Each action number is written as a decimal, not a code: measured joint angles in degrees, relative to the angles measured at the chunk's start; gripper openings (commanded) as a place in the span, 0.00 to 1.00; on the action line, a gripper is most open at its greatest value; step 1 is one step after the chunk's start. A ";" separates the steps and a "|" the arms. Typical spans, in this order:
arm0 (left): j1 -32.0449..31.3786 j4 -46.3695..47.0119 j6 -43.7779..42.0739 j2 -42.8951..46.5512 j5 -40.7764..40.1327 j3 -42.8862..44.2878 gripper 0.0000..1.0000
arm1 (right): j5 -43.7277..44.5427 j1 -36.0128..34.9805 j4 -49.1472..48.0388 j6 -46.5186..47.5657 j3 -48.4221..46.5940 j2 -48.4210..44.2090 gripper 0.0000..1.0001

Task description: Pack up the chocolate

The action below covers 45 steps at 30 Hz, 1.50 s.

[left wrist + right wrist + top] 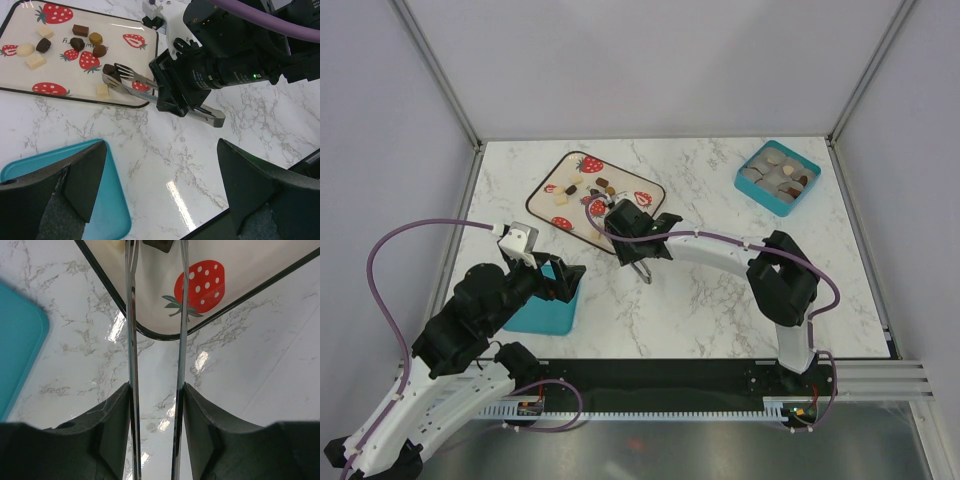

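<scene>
Right gripper (156, 390): clamped on a pair of metal tongs (131, 340), one tong arm against the inside of each finger, held partway along their length.
Tongs: arms apart. The forked tips reach over the near corner of the tray (20, 75), and the back end sticks out behind the gripper.
Tong tips: one on each side of a dark brown piece (110, 69). Can't tell if they're squeezing it or just bracketing it.
Chocolate (77, 43): loose on the strawberry-print tray in a scatter of dark brown, light brown and cream pieces. A cream square lies just beside the tong tips.
Far-right box (760, 198): teal, at the table's back right corner, well apart from the tray. There are already several light and brown pieces in it.
Left gripper (161, 145): fingers spread wide, nothing between them.
Left gripper position: over the near left of the table, above a second teal container (105, 220).
Table (710, 300): white marble top. The tray sits at back left.
</scene>
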<state>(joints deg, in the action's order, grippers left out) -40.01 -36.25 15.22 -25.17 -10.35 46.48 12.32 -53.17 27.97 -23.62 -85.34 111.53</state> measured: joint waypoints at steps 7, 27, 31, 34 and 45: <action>0.00 0.00 0.00 0.00 0.00 0.00 1.00 | -0.02 -0.26 -0.04 0.02 -1.18 0.31 0.48; 0.00 0.00 0.00 0.00 0.00 0.00 1.00 | 0.24 -0.35 3.37 1.42 -2.21 -1.29 0.37; 0.00 0.00 0.00 0.00 0.00 0.00 1.00 | 0.70 -0.09 4.46 2.23 -2.54 -3.04 0.37; 0.00 0.00 0.00 0.00 0.00 0.00 1.00 | 1.11 0.72 5.62 2.82 -2.54 -5.44 0.37; 0.00 0.00 0.00 0.00 0.02 0.00 1.00 | 5.35 19.54 8.22 5.33 0.17 -20.39 0.38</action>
<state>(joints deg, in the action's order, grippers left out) -40.01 -36.25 15.22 -25.17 -10.33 46.48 17.67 -33.63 36.18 -18.28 -85.17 91.13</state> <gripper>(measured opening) 0.993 0.381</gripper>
